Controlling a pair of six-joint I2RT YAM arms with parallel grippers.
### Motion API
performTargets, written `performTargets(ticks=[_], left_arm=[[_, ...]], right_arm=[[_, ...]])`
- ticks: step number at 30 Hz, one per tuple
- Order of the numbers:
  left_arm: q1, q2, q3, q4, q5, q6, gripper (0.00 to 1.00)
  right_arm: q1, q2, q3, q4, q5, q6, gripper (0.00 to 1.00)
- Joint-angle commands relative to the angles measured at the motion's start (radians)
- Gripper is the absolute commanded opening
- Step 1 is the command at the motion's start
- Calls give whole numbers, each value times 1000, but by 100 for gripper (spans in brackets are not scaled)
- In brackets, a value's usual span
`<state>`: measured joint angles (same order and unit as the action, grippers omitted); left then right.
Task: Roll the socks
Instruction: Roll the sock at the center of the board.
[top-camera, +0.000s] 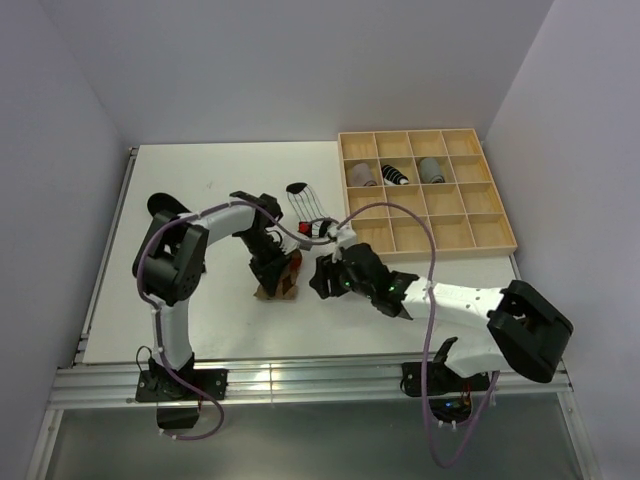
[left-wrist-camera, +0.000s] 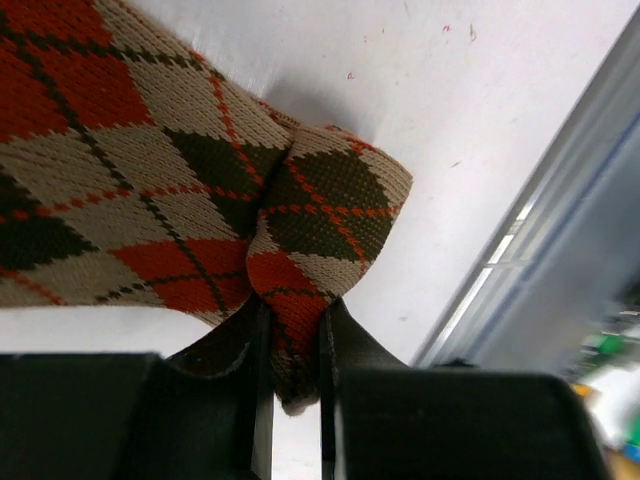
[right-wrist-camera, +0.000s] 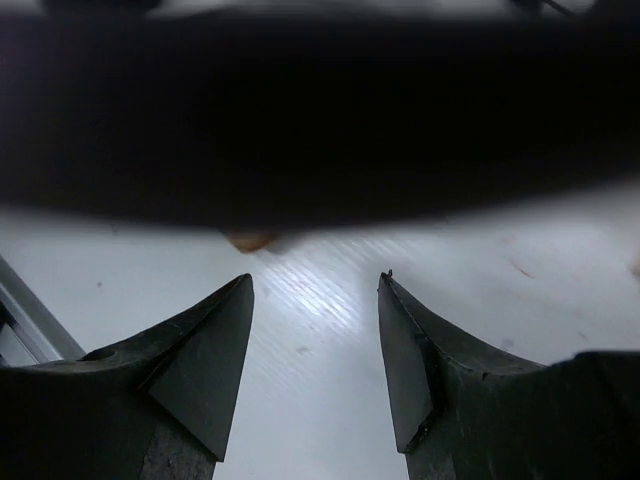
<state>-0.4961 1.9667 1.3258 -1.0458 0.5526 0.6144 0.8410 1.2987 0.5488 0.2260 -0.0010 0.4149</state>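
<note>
An argyle sock (left-wrist-camera: 150, 190), red, tan and dark brown, lies on the white table. One end is folded over. My left gripper (left-wrist-camera: 293, 335) is shut on that folded end, with cloth pinched between its fingers. In the top view the left gripper (top-camera: 270, 268) sits on the sock (top-camera: 287, 284) at the table's middle. My right gripper (top-camera: 322, 280) is open and empty just right of the sock. In the right wrist view it (right-wrist-camera: 315, 290) hovers over bare table, with a dark blur across the top. A white sock with black stripes (top-camera: 310, 205) lies behind both grippers.
A wooden compartment tray (top-camera: 455, 232) stands at the back right, with rolled socks (top-camera: 362, 175) in three of its upper cells. A small red item (top-camera: 305, 229) lies by the striped sock. The table's near edge and metal rail (left-wrist-camera: 520, 270) run close to the argyle sock.
</note>
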Motion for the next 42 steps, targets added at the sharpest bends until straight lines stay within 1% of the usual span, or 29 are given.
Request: performTargets(ticks=[1, 2, 7, 9, 11, 14, 19, 24, 26, 28, 30, 33, 36, 37, 41, 42], left_arm=[[-1, 92, 59, -118, -11, -96, 0], [1, 107, 73, -155, 4, -99, 0], [2, 187, 116, -215, 58, -125, 0], [8, 210, 125, -247, 76, -117, 0], [13, 225, 138, -273, 98, -102, 0], [19, 245, 150, -301, 79, -76, 0], [42, 279, 162, -318, 69, -59, 0], [56, 304, 173, -318, 66, -67, 0], [54, 307, 176, -322, 67, -65, 0], [54, 311, 181, -321, 61, -71, 0], [54, 316, 185, -324, 63, -68, 0], [54, 320, 194, -324, 61, -73, 0], [54, 324, 196, -322, 59, -70, 1], [56, 324, 196, -322, 61, -68, 1], [56, 316, 188, -324, 72, -64, 4], [57, 313, 184, -324, 73, -62, 7]], right_arm=[[108, 77, 111, 12, 146, -122, 60], [154, 100, 129, 10, 156, -158, 60], [225, 267, 238, 9, 186, -258, 60], [257, 296, 258, 16, 206, -315, 60], [268, 333, 283, 18, 193, -364, 60], [279, 353, 293, 22, 161, -393, 61], [305, 333, 298, 12, 96, -396, 67], [345, 358, 342, -62, 85, -404, 67], [359, 352, 346, -66, 98, -404, 67], [366, 358, 350, -77, 78, -404, 67], [369, 375, 373, -106, 68, -404, 67], [374, 422, 398, -126, 96, -404, 67], [372, 455, 405, -108, 127, -404, 67], [372, 464, 410, -103, 134, -433, 67], [372, 522, 431, -109, 141, -427, 65], [371, 540, 434, -112, 141, -426, 64]])
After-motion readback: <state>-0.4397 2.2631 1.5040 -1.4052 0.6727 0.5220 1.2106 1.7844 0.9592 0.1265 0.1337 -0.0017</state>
